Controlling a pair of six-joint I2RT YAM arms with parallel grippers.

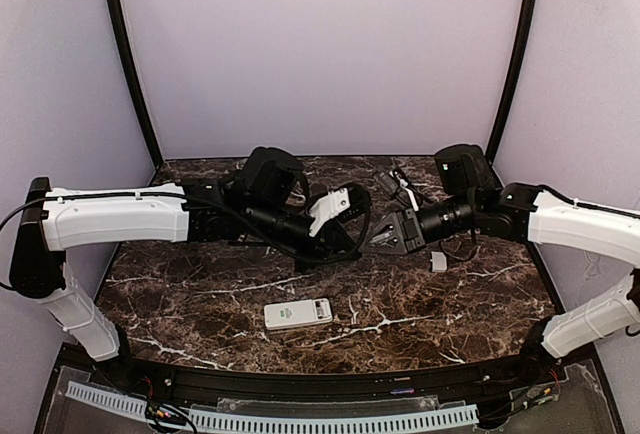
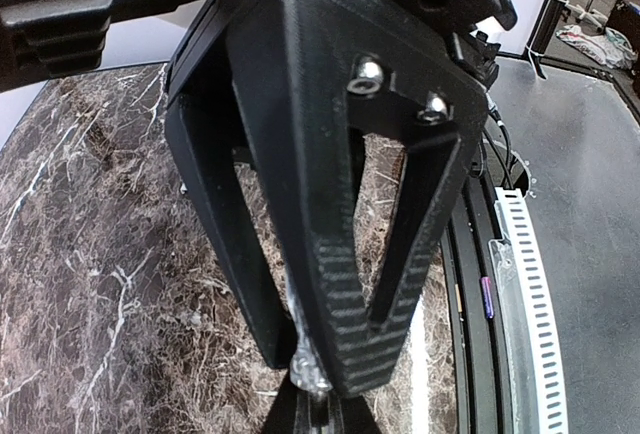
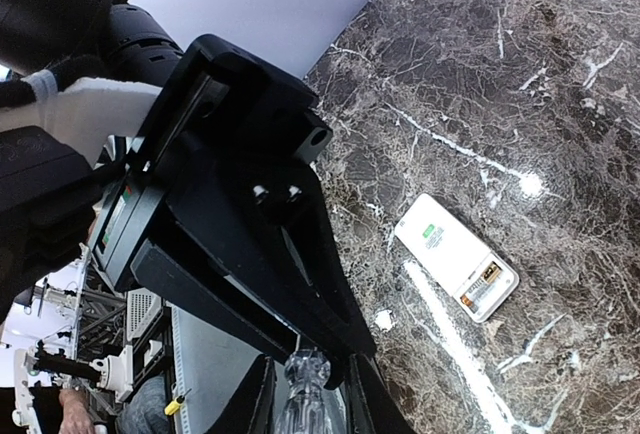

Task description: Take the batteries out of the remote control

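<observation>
The remote control (image 1: 298,313) lies on the marble table near the front middle, its back facing up. In the right wrist view the remote control (image 3: 445,249) has its battery bay open at one end, with batteries (image 3: 487,284) inside. My left gripper (image 1: 358,238) and right gripper (image 1: 380,239) meet tip to tip above the table, behind the remote. A clear plastic tool (image 3: 305,394) sits between them. It also shows in the left wrist view (image 2: 308,359), pinched at my left fingertips. The left gripper is shut on it; the right gripper is still closing.
A small white squarish plastic piece (image 1: 438,262) lies on the table under the right arm. Loose cables (image 1: 400,189) lie at the back. A perforated white strip (image 1: 300,419) runs along the front edge. Walls close in the table at the back and sides.
</observation>
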